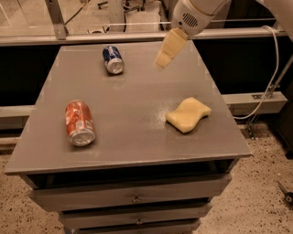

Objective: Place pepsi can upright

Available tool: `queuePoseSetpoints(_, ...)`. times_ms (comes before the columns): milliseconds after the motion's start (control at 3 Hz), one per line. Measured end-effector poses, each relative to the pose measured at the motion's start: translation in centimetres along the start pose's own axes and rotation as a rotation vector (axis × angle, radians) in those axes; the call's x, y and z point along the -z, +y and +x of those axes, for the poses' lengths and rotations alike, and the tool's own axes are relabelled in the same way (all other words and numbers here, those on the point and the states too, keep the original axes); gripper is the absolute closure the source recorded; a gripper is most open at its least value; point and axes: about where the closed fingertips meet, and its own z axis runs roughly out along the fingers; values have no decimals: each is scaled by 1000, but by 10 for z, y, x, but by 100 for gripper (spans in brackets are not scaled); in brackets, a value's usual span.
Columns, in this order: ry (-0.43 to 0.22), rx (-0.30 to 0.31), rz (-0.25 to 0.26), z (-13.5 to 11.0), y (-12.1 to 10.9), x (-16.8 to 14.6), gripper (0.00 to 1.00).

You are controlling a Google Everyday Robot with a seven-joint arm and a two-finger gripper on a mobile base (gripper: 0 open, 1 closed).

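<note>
A grey worktop (137,91) fills most of the view, and it sits on a cabinet with drawers (132,199) showing along its near front. A white robot arm (194,13) comes in from the top right, over the worktop's far edge. From it the cream-coloured tool (162,60) slants down and toward the left of the view, hanging above the far part of the worktop and touching nothing. Whether the tool is spread or pressed together cannot be told from here. Nearer the camera than the tool and a little to its right lies a yellow sponge (188,114) with a waisted outline, flat on the worktop and well apart from the tool. Far to the tool's near left lies a red-orange can (80,122) on its side, with its silver end turned toward the camera. The pepsi can (112,59) lies to the left of the tool at about the same depth, near it but apart from it. It is also on its side, not upright, with its dark blue wall upward and one silver end facing the camera.
</note>
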Motion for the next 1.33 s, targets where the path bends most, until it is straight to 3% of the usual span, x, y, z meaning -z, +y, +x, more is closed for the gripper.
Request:
queuePoseSetpoints(333,-77,-63,-31,-21,-2,-19,0)
queuePoseSetpoints(667,-209,-178,-83,-72,-17,-61,0)
queuePoseSetpoints(1000,-285,-301,-134,-115,-36,-104,0)
queuePoseSetpoints(1333,-320,-408,-153,-156,-47,-132,0)
